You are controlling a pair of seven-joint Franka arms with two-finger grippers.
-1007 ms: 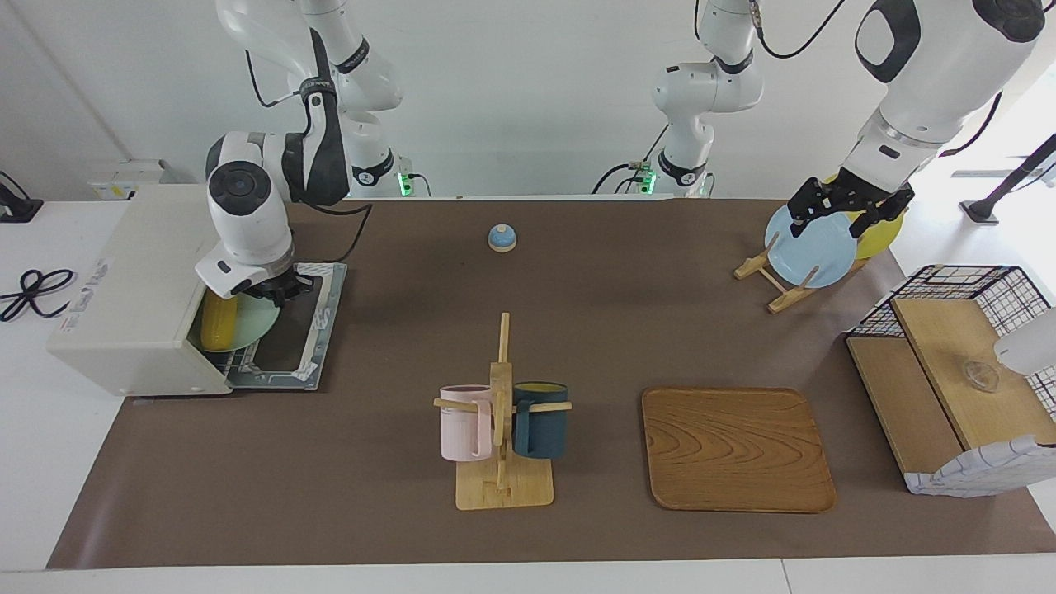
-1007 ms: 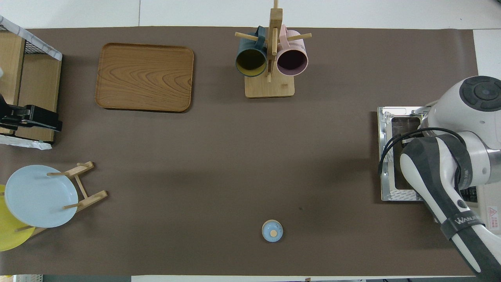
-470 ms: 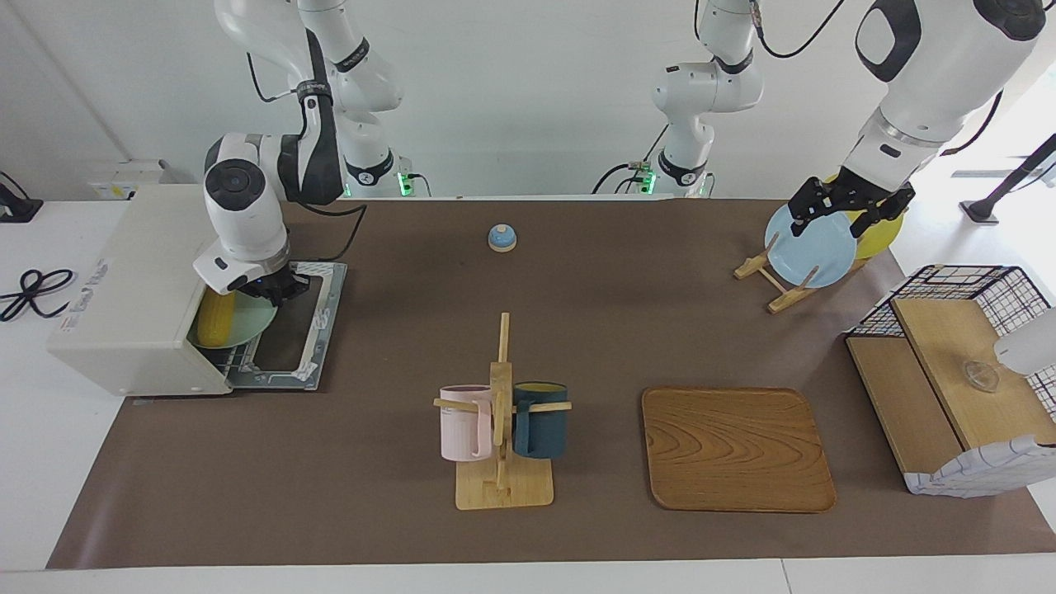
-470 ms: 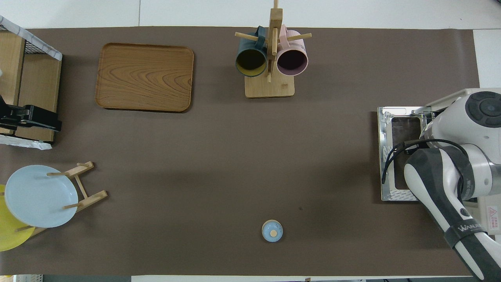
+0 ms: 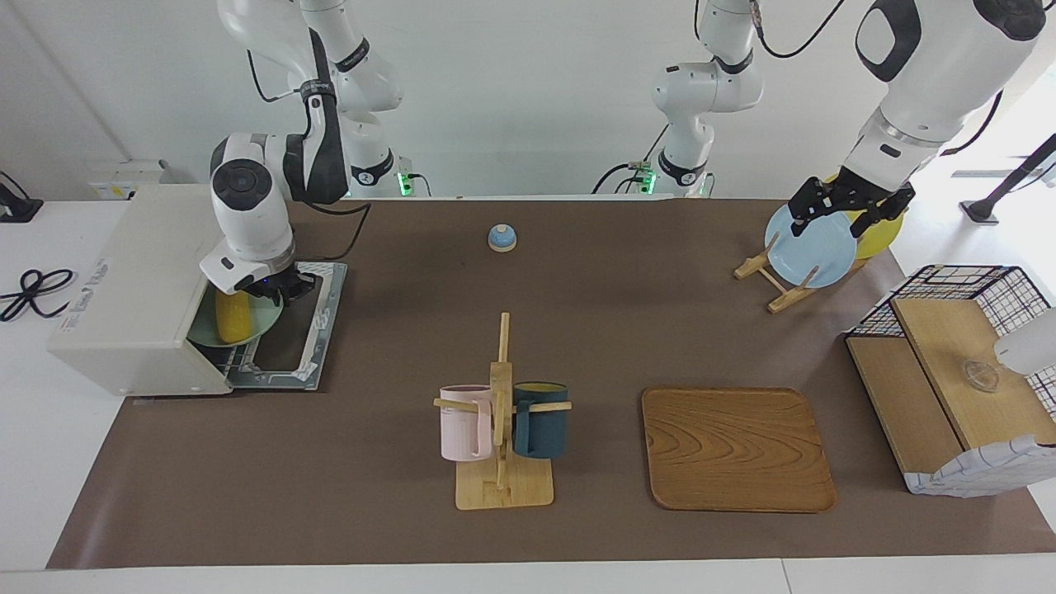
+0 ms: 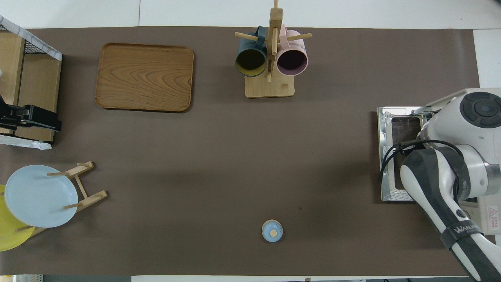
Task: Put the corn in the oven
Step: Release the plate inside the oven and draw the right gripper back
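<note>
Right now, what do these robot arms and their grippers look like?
Both arms are glossy white rounded tubes with dark grey or black joint caps. The right arm has a black sleeve section, a thin black cable looping beside it, and a band of lettering seen from overhead. The left arm is bulkier in view. Both the left gripper and the right gripper are black.

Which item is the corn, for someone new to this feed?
Find the cream toaster oven at the right arm's end of the table, its door folded down. In its mouth, under the right gripper, a pale green plate carries the corn: the only long, bright yellow cob.
</note>
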